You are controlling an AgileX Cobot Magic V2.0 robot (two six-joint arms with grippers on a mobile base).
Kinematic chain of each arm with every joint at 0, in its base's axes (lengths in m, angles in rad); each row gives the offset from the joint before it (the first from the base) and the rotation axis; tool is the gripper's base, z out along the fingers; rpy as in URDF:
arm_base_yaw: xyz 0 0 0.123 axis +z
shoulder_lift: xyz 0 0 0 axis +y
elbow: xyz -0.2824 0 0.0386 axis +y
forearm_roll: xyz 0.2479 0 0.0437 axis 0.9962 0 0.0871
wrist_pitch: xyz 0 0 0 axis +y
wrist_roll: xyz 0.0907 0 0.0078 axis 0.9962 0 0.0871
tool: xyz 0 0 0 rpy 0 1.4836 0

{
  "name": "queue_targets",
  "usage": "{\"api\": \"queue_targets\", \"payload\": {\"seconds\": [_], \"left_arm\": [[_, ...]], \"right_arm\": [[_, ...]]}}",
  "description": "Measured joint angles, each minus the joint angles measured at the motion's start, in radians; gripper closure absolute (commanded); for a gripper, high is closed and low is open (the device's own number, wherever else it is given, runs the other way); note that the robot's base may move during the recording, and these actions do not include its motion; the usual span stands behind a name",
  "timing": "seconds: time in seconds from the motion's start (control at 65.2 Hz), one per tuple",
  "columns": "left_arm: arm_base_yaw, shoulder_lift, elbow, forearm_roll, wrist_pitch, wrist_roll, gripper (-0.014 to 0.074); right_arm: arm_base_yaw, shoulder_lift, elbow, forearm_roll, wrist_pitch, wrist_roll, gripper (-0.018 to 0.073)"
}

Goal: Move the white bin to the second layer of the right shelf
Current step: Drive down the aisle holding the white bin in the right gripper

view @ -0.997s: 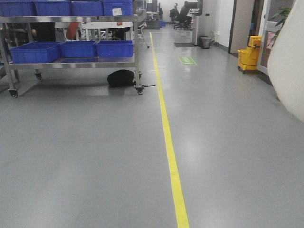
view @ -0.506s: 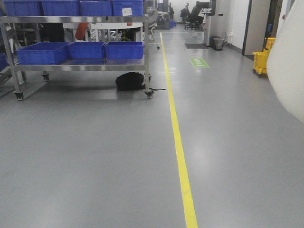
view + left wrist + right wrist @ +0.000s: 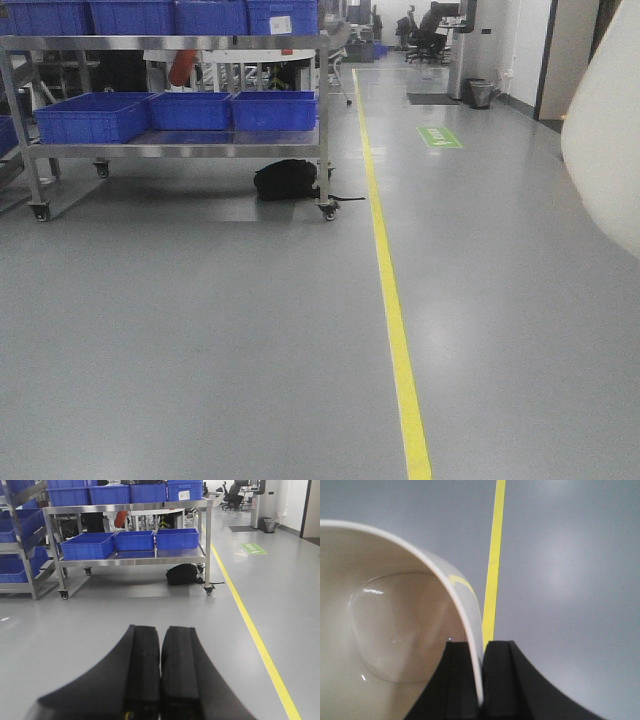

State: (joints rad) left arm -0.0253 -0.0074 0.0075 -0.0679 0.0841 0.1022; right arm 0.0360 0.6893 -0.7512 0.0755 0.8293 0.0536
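The white bin (image 3: 395,630) fills the left of the right wrist view, its glossy inside facing me. My right gripper (image 3: 480,647) is shut on its rim, one black finger inside the wall and one outside. In the front view the bin's cream outer wall (image 3: 605,140) bulges in at the right edge, held above the floor. My left gripper (image 3: 161,632) is shut with nothing between its black fingers, hanging over bare grey floor. The right shelf second layer is out of view.
A wheeled steel cart (image 3: 180,150) with blue crates (image 3: 95,115) stands ahead on the left, a black bag (image 3: 287,180) under it. A yellow floor line (image 3: 395,320) runs away down the aisle. More blue crates on a steel rack (image 3: 20,540) sit far left.
The whole view has swung left: the cart, the yellow line and the green floor mark have shifted rightward, and the yellow mop bucket has left the frame. The bin stays at the right edge.
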Motion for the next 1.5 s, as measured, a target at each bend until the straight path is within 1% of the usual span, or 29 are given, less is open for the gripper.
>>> {"api": "queue_targets", "payload": {"seconds": [1.503], "left_arm": [[0.000,0.000,0.000,0.000,0.000,0.000,0.0512]], "right_arm": [[0.000,-0.002,0.000,0.000,0.000,0.000,0.0491]]}}
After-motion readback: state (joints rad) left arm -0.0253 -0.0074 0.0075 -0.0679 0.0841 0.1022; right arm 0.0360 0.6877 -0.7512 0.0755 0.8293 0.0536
